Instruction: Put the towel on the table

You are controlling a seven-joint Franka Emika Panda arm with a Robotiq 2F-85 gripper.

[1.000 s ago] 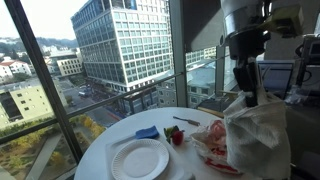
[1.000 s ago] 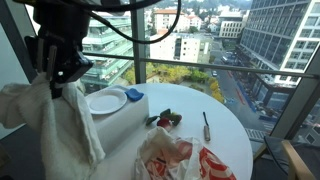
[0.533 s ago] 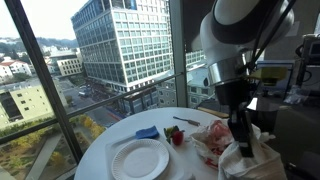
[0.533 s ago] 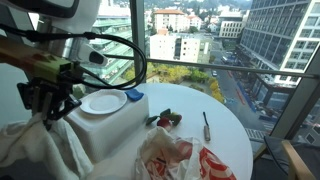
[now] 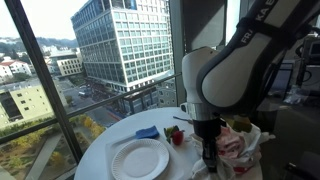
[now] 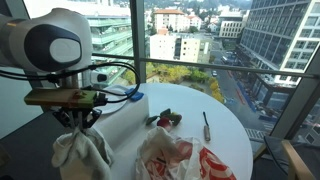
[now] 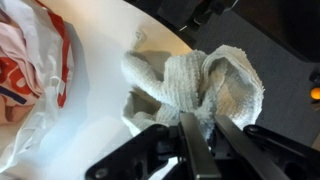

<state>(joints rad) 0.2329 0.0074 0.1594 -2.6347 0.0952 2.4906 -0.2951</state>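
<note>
The towel (image 7: 205, 85), white and nubbly, hangs bunched from my gripper (image 7: 205, 119), whose jaws are shut on a fold of it. In the wrist view it drapes over the rim of the round white table (image 7: 95, 105), partly above the dark floor beyond. In an exterior view the towel (image 6: 82, 152) dangles under the gripper (image 6: 76, 121) at the near left side of the table (image 6: 225, 135). In an exterior view the arm hides most of the towel, and the gripper (image 5: 210, 152) is low over the table (image 5: 105, 140).
A red and white plastic bag (image 6: 180, 158) (image 5: 236, 140) (image 7: 30, 60) lies close beside the towel. A white plate (image 5: 140, 158), a blue item (image 5: 148, 132), a red item (image 5: 176, 135) and a fork (image 6: 206, 125) lie on the table. Window glass stands behind it.
The arm has swung down from high above the table. The towel it holds has dropped from hanging in the air to table height at the rim, next to the bag.
</note>
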